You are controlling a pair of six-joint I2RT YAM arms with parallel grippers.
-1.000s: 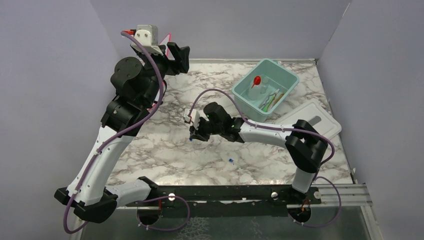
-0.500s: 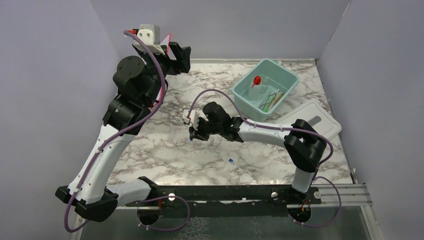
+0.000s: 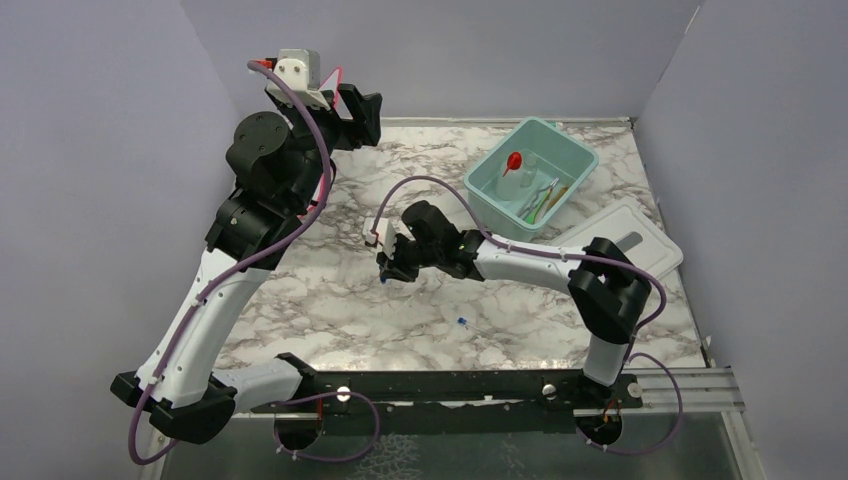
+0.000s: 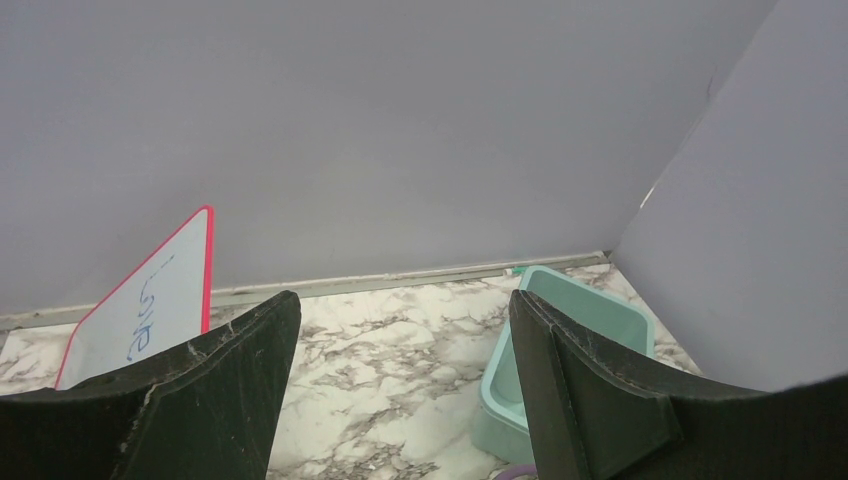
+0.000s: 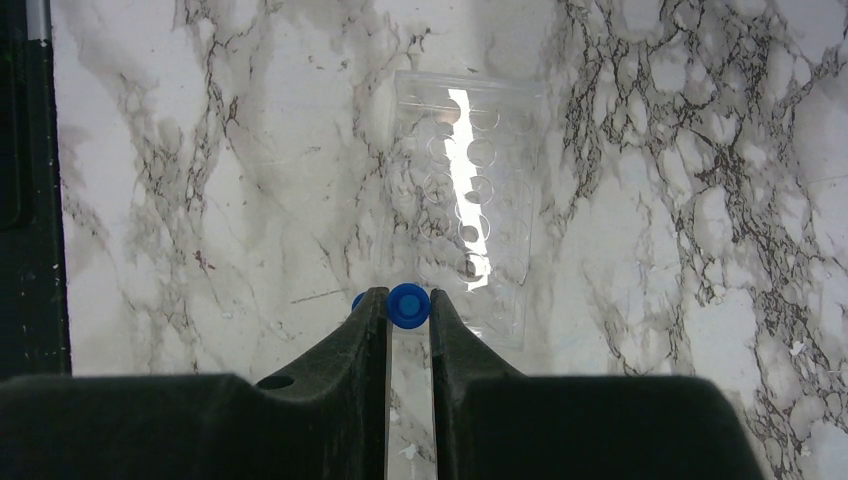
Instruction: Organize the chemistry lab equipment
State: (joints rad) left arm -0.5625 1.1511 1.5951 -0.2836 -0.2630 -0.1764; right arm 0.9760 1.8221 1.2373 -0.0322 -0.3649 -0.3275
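Observation:
My right gripper (image 5: pixel 408 300) is shut on a blue-capped clear tube (image 5: pixel 408 304), held cap-up over the near end of a clear plastic rack (image 5: pixel 470 190) with round holes, which lies on the marble. A second blue bit (image 5: pixel 357 300) peeks out beside the left finger. Another blue-capped tube (image 3: pixel 463 322) lies loose on the marble, nearer the bases. The right gripper (image 3: pixel 390 270) is at mid-table. The red funnel (image 3: pixel 513 160) and several thin tools (image 3: pixel 545 200) lie inside the teal tub (image 3: pixel 480 192). My left gripper (image 3: pixel 360 108) is open and empty, raised high at the back left.
The tub's white lid (image 3: pixel 635 240) lies flat to the right of the tub. The pink-edged whiteboard (image 4: pixel 140 300) leans against the back wall at the left. Purple walls close in the back and both sides. The teal tub also shows in the left wrist view (image 4: pixel 600 300).
My right gripper has stayed in place with the tube in it. The left arm barely moved, then held still.

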